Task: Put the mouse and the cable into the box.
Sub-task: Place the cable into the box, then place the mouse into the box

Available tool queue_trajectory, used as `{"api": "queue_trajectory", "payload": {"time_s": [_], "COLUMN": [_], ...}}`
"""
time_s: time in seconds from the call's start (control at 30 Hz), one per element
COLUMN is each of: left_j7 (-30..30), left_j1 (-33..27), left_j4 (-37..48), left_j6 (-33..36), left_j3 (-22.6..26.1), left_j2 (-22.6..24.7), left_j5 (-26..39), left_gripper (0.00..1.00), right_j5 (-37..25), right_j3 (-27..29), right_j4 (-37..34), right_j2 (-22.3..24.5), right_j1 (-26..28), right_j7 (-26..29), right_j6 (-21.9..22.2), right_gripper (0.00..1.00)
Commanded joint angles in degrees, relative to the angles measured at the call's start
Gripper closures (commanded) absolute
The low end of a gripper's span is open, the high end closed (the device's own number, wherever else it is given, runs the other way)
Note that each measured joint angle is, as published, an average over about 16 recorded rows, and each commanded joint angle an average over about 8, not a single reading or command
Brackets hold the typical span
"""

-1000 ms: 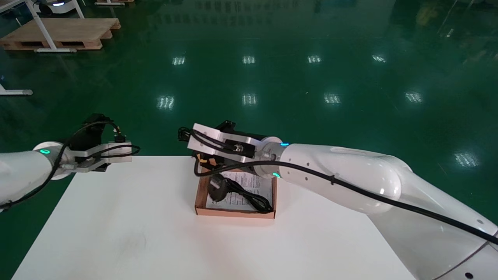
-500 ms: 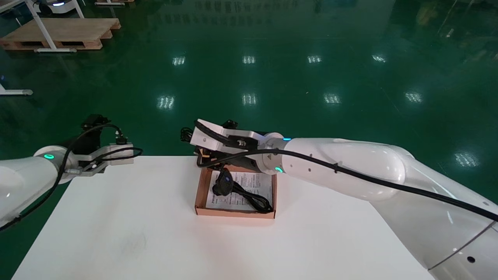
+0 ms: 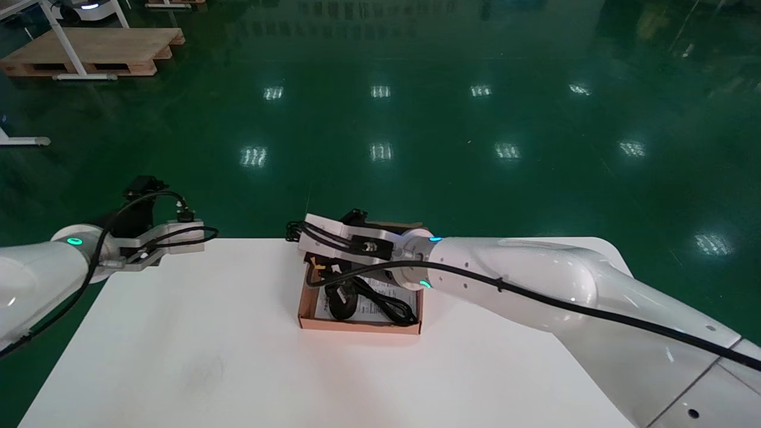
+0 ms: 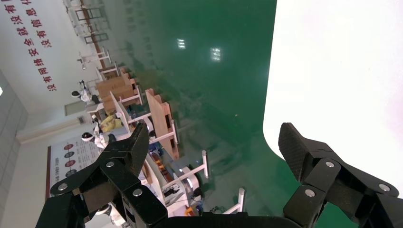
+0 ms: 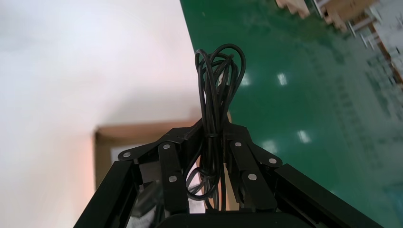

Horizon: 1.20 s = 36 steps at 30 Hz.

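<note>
Currently the right gripper (image 5: 215,135) hangs over the far left corner of the cardboard box (image 3: 359,326), with its arm reaching in across the surface (image 3: 208,333) from the right. Its fingers (image 5: 171,156) are drawn close together and pinch a coiled black cable (image 5: 219,80) at the middle of the bundle. The loops stand out past the fingertips, and in the head view they poke beyond the far edge of the surface, over the green floor (image 3: 475,119). The lower loops hang between the fingers toward the box. In the head view most of this gripper is hidden under its wrist mount.

The box sits open near the middle of the surface, toward the far edge. A printed leaflet (image 3: 380,279) lies flat on its bottom. The black mouse (image 3: 342,300) is over the leaflet in the left half of the box, and a black cord lies toward the near right corner. Whether the mouse or that cord joins the bundle in the fingers cannot be told.

The left gripper (image 4: 215,142) is parked at the far left corner of the surface, well apart from the box. Its fingers are spread wide with nothing between them, and they point out over the surface edge and the floor.
</note>
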Motion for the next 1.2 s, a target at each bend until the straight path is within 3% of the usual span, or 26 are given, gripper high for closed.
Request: {"api": "queue_trajectory", "payload": {"time_s": [0.03, 0.23, 0.27, 0.3, 1.0, 1.2], "left_j7": [0.0, -0.1, -0.1, -0.1, -0.1, 0.1], "left_j1": [0.0, 0.1, 0.1, 0.1, 0.1, 0.2], "left_j4": [-0.1, -0.1, -0.2, -0.2, -0.1, -0.1], "left_j6": [0.0, 0.1, 0.1, 0.2, 0.1, 0.3], "left_j3": [0.0, 0.0, 0.0, -0.1, 0.0, -0.1], "left_j2": [0.0, 0.0, 0.0, 0.0, 0.0, -0.1], "left_j5": [0.0, 0.2, 0.2, 0.2, 0.1, -0.7], "left_gripper": [0.0, 0.0, 0.0, 0.0, 0.0, 0.0], "right_j5": [-0.5, -1.8, -1.9, -2.0, -1.8, 0.1], "right_j3": [-1.0, -3.9, -4.2, -4.4, -3.7, -1.9], "right_j4": [-1.3, -3.1, -3.3, -3.3, -3.0, -2.0], "right_j2": [-0.2, -0.4, -0.4, -0.4, -0.3, 1.1], "right_j1": [-0.2, 0.0, 0.0, 0.0, 0.0, -1.0], "right_j7": [0.5, 3.4, 3.7, 3.8, 3.3, 3.0], "right_j6": [1.6, 4.1, 4.2, 4.4, 4.0, 1.9], "right_gripper": [0.9, 0.15, 0.04, 0.0, 0.0, 0.0]}}
